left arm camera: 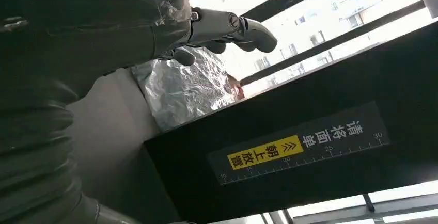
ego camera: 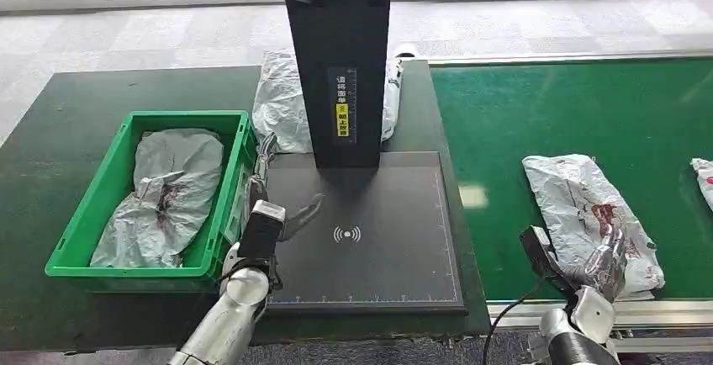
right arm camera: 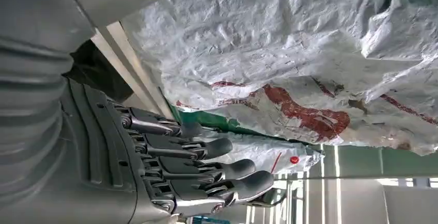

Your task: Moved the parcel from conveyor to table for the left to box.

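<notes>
1. Right hand [ego camera: 607, 266] is down at the near end of the white parcel [ego camera: 588, 214] on the green conveyor belt [ego camera: 572, 113]. The wrist view shows its fingers [right arm camera: 206, 167] spread and extended beside the crinkled wrap, so it's open, not holding anything yet.
2. That parcel lies flat on the belt, well apart from the black scanner pad [ego camera: 370, 230] on the table [ego camera: 84, 129] — the transfer looks not yet done.
3. Left hand [ego camera: 273, 214] hovers at the pad's left edge, just beside the green crate [ego camera: 92, 214]; fingers loosely extended, nothing in them.
4. One bagged parcel [ego camera: 164, 197] sits in the crate already, and another [ego camera: 282, 100] lies behind the scanner post [ego camera: 336, 45].
5. Still ahead, by my read: grasp, lift, carry across to the pad, then the left hand boxes it.
</notes>
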### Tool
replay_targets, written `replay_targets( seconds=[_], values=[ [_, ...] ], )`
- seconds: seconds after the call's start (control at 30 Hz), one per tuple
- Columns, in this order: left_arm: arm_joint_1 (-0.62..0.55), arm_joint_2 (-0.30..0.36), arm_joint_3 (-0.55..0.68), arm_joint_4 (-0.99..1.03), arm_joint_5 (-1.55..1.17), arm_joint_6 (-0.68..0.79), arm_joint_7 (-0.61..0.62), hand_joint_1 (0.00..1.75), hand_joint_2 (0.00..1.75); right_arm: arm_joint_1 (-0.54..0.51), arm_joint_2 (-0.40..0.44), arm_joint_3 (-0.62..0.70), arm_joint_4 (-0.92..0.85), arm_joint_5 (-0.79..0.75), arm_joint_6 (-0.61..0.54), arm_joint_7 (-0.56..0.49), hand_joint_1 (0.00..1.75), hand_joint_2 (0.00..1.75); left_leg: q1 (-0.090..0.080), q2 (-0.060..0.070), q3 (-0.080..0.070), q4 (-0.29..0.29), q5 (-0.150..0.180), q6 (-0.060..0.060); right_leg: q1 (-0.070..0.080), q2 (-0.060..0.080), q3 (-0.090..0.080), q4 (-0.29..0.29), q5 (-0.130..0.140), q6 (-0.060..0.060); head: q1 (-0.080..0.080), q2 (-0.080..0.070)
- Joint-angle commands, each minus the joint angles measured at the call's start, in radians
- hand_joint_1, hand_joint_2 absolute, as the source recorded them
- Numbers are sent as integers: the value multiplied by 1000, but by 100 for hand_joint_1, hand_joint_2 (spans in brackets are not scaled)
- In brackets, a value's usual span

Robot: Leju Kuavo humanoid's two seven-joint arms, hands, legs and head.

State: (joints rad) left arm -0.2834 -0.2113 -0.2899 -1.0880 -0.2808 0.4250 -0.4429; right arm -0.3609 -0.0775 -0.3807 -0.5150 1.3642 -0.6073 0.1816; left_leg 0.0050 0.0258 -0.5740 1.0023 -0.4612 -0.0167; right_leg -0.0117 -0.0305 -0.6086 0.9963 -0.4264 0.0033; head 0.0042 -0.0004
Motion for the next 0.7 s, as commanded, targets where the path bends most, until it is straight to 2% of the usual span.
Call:
replay_targets(
  seconds=[0.03,0.3,0.33,0.37,0.47,0.7],
  values=[
    [-43,21,-23,64,7,-1,3,0,175,-39,-19,41,65,2,16,11,0,175,0,-1,2,-1,0,0,0,3,2,-1,0,0,0,0],
    [-38,38,-12,69,38,10,-14,0,175,-33,-34,81,67,15,72,29,0,175,0,-1,3,-2,0,0,0,4,3,-2,0,-1,0,0],
    [-39,43,-17,63,42,2,-13,0,175,-38,-36,93,86,18,170,66,0,175,0,0,3,-1,-1,0,0,4,3,-1,0,-1,0,0],
    [-41,46,-20,62,46,-6,-12,0,175,-25,-36,104,76,19,217,81,175,175,0,-1,3,-1,0,0,0,4,2,-1,0,-1,0,0],
    [-41,51,-18,55,51,-12,-4,0,175,-29,-32,111,91,5,284,90,175,175,1,-2,4,-2,0,0,0,4,4,-2,0,-1,0,0],
    [-40,52,-18,53,51,-13,-4,0,175,-34,-30,113,94,4,286,92,175,175,1,-1,2,-1,0,0,0,2,2,-1,0,0,0,0]
  ],
)
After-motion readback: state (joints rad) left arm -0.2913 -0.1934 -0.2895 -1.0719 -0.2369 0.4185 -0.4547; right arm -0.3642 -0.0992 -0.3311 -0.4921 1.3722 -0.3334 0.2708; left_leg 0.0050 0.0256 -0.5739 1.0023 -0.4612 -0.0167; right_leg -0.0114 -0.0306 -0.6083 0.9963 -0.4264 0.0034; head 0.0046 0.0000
